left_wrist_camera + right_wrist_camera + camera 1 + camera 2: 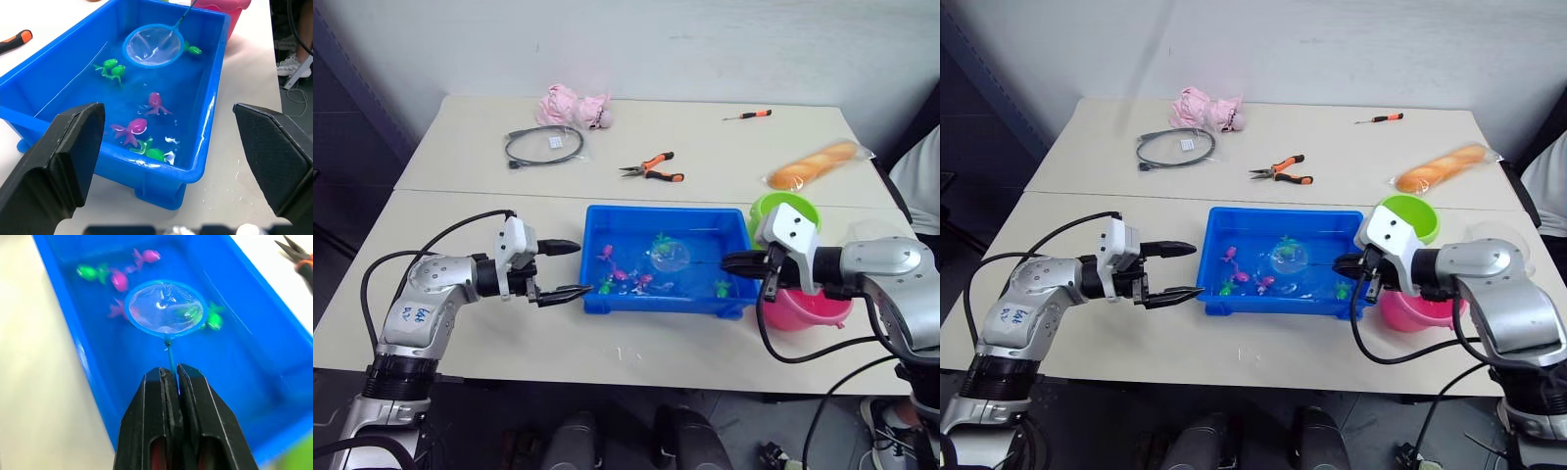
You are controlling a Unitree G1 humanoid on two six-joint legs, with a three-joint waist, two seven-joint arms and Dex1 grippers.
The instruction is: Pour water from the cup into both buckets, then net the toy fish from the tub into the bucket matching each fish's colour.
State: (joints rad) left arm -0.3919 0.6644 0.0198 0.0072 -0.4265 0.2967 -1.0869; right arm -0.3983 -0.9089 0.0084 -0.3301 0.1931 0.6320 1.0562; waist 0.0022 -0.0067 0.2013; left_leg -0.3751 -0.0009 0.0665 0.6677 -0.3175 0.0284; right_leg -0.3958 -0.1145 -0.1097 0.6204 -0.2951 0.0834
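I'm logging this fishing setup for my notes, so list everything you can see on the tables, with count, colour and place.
tub: one, bright blue, holding water, front table centre
net: one, light blue rim, hoop in the tub
toy fish: several, magenta and green, in the tub
green bucket: one, lime, beside the tub's right end
pink bucket: one, hot pink, in front of the green one
pliers: one, orange and black, back table
screwdriver: one, orange handle, back table
cable: one, grey, coiled, back table
soft toy: one, pink, back edge
bread bag: one, orange, back right
left end effector: open, left of the tub
right end effector: shut on the net handle
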